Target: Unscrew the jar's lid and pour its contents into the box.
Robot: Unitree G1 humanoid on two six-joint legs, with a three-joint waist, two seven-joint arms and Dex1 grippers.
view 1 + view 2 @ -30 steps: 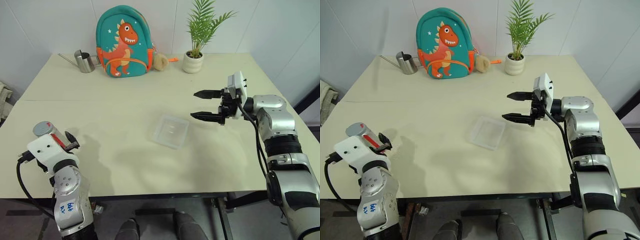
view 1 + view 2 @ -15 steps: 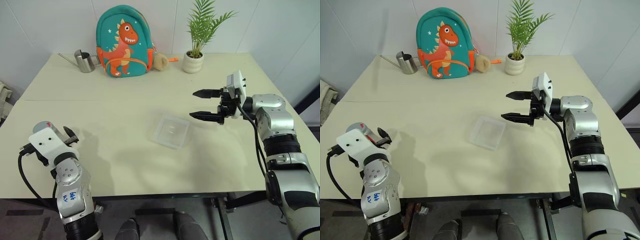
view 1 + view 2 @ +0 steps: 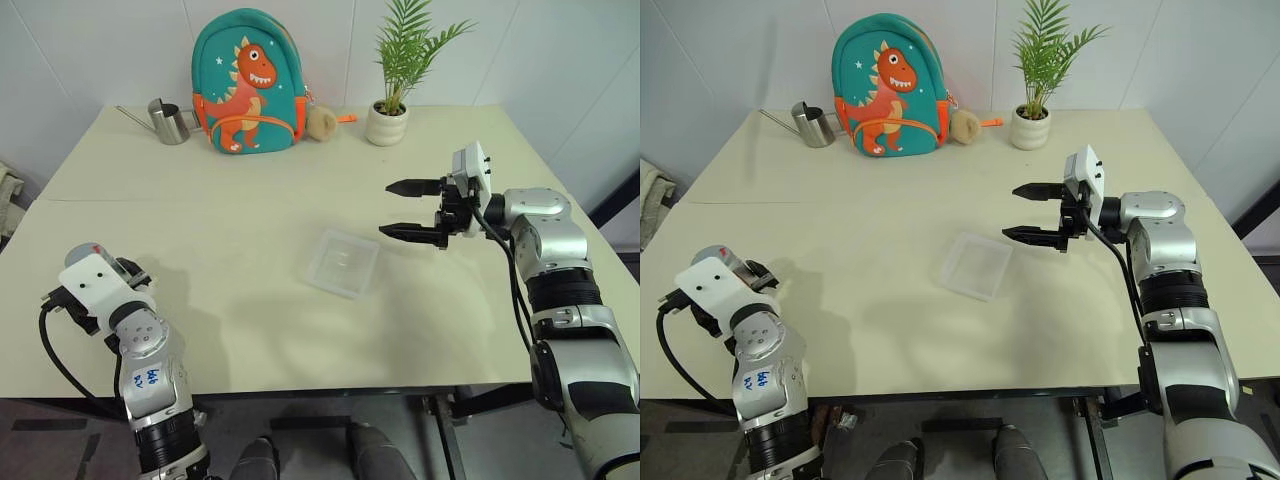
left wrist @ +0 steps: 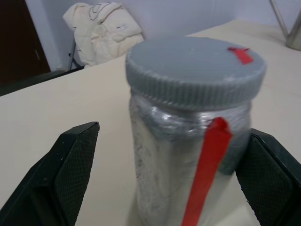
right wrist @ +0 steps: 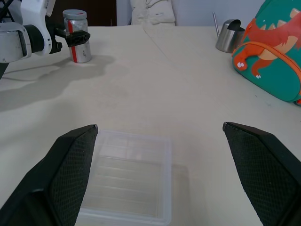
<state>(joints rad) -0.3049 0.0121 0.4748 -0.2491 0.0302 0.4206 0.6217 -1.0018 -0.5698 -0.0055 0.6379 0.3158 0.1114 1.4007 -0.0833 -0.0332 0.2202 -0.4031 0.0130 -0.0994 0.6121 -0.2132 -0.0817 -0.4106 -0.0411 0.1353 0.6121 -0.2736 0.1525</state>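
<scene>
Bracketing the jar [image 4: 188, 155] with my left claw [image 4: 164, 188] spread wide, lid [image 4: 195, 68] on, at the counter's [image 3: 250, 230] near-left edge; right claw [image 3: 408, 210] wide, hovering beside the box [image 3: 343, 262] mid-counter

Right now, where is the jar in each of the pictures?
Left eye view: the jar sits near the table's left edge, mostly behind the left gripper.
Right eye view: same spot.
Left wrist view: big, between the open fingers.
Right wrist view: far off, beside the left gripper.
Shared landmark: the steel watering can.
</scene>
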